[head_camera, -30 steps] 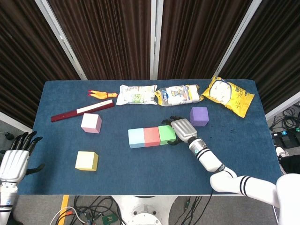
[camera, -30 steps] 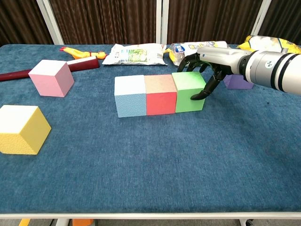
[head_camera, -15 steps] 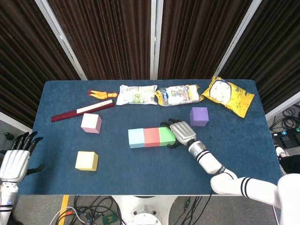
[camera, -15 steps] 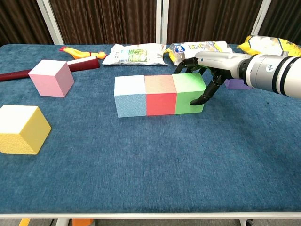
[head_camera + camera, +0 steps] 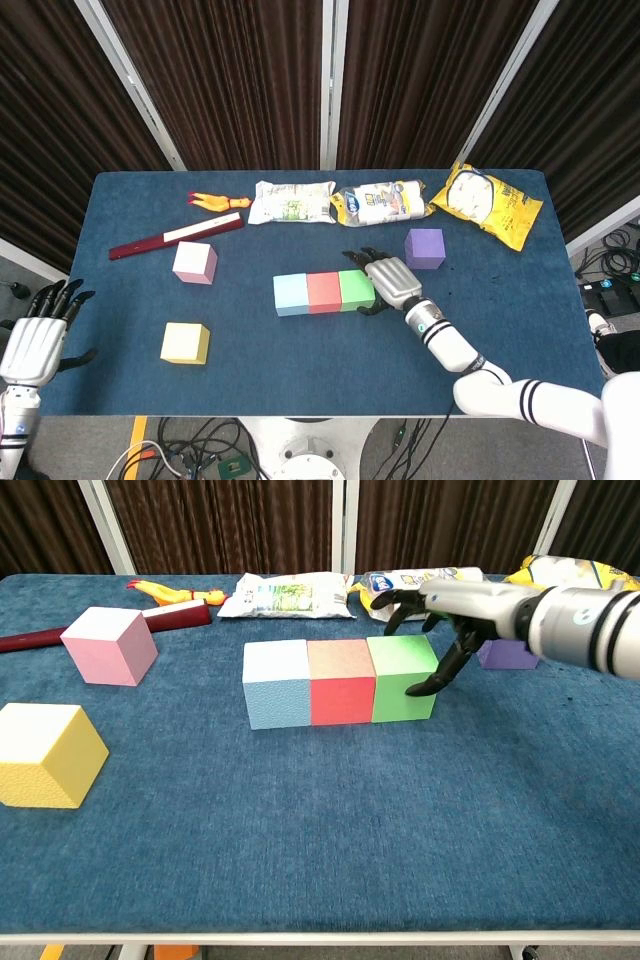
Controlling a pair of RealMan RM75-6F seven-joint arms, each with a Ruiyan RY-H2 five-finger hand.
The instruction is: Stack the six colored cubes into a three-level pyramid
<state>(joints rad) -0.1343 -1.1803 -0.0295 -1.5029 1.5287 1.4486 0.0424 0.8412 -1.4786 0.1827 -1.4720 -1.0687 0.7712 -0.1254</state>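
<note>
— What's at the table's left?
— The left hand (image 5: 30, 345) hangs off the left edge, fingers spread, holding nothing. On the table (image 5: 300, 375) the yellow cube (image 5: 185, 343) sits near the front left corner, the pink cube (image 5: 194, 263) behind it, and a red bar (image 5: 175, 238) with a rubber chicken (image 5: 213, 201) lies toward the back left.
— And the middle?
— Blue cube (image 5: 290, 294), red cube (image 5: 324, 292) and green cube (image 5: 356, 289) stand in a touching row at the centre. Two snack packs (image 5: 292, 202) (image 5: 385, 201) lie along the back edge.
— The right?
— The right hand (image 5: 392, 282) is at the green cube's right side, fingers curved and apart, thumb at its front face and the other fingertips (image 5: 417, 689) at its back, not gripping it. The purple cube (image 5: 424, 248) stands just behind the hand; a yellow bag (image 5: 485, 203) lies at the back right corner.
</note>
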